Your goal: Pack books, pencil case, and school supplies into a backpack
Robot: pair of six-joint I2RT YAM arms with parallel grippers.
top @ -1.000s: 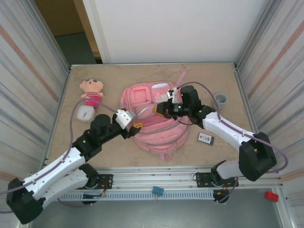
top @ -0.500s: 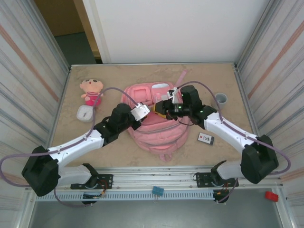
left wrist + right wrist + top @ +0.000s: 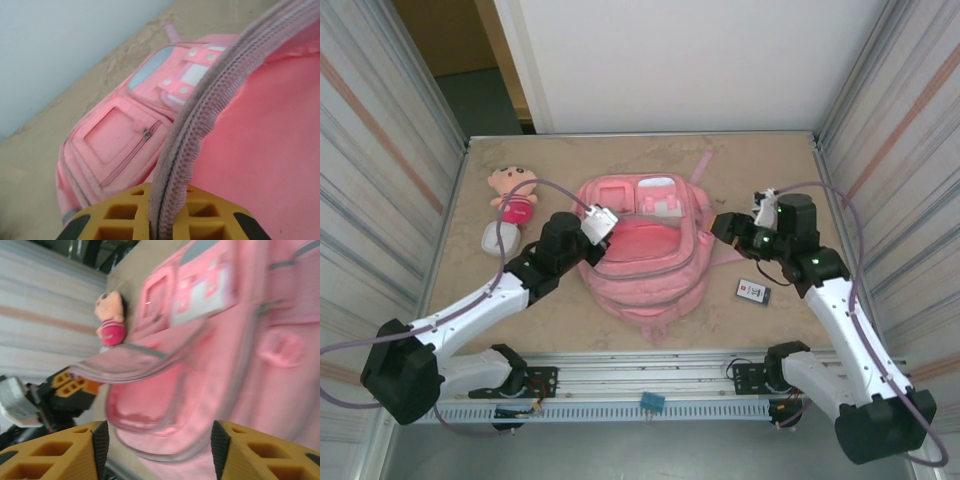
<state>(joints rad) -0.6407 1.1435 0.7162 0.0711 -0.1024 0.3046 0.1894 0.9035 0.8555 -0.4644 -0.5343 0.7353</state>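
The pink backpack (image 3: 650, 270) lies flat mid-table with its main compartment gaping, pink lining showing. My left gripper (image 3: 608, 232) is shut on the grey zipper edge of the flap (image 3: 200, 110), which runs up between the yellow jaws (image 3: 167, 220) and is held raised. My right gripper (image 3: 720, 228) hovers just off the backpack's right side, open and empty (image 3: 159, 450), facing the opening (image 3: 150, 385). A small flat black rectangle with a white-and-red mark (image 3: 753, 291) lies on the table right of the backpack. The books, pencil case and white tube are out of view.
A pink-and-tan plush doll (image 3: 515, 190) lies at the back left, also in the right wrist view (image 3: 112, 315). A white rounded object (image 3: 492, 238) sits just in front of it. Metal walls close in both sides of the table.
My right gripper has pulled back from over the backpack's opening to its right side. My left gripper has drawn the flap edge toward the back, widening the opening.
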